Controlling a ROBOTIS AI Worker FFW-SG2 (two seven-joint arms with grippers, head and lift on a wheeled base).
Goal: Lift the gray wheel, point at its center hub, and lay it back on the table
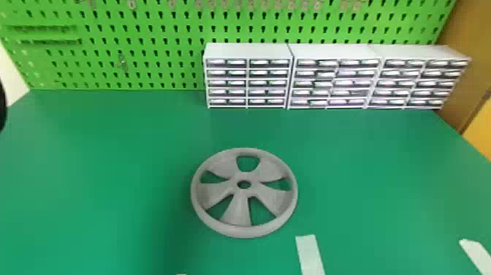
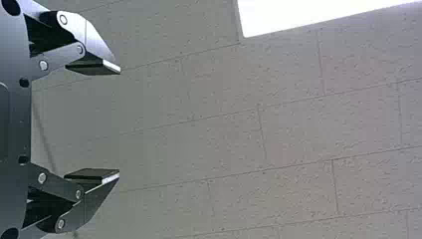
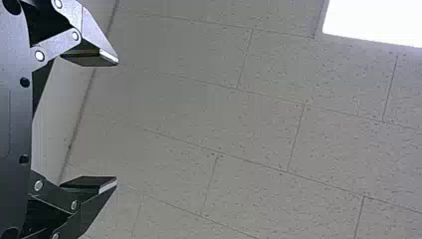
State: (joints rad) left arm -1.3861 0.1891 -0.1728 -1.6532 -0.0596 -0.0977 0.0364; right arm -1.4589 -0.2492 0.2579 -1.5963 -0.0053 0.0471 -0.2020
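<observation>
Gray wheel (image 1: 237,212) lies flat on the green bench (image 1: 347,157), a little beyond two pale strips that come in at the near side of the head view. One strip (image 1: 309,256) sits just nearer than the wheel and to its right, apart from the rim; the other strip (image 1: 476,256) is well off toward the right edge. A soft dark shadow falls on the bench to the left of the wheel and nearer. Five spokes run from the center hub (image 1: 244,177), which has a round hole, out to the raised rim, and green shows through the five gaps. The left gripper (image 2: 119,122) is released, its two fingers spread wide with nothing between them, and the right gripper (image 3: 117,121) is just as wide and holds nothing. Behind each of them, in its own wrist view, are ceiling tiles (image 2: 224,144) and a bright ceiling light (image 2: 318,15). Farther back on the bench, right of the middle, three white drawer units (image 1: 248,51) stand side by side, five rows high. Behind them rises a green pegboard (image 1: 157,78) full of slots, with a brown panel (image 1: 464,47) at its right.
</observation>
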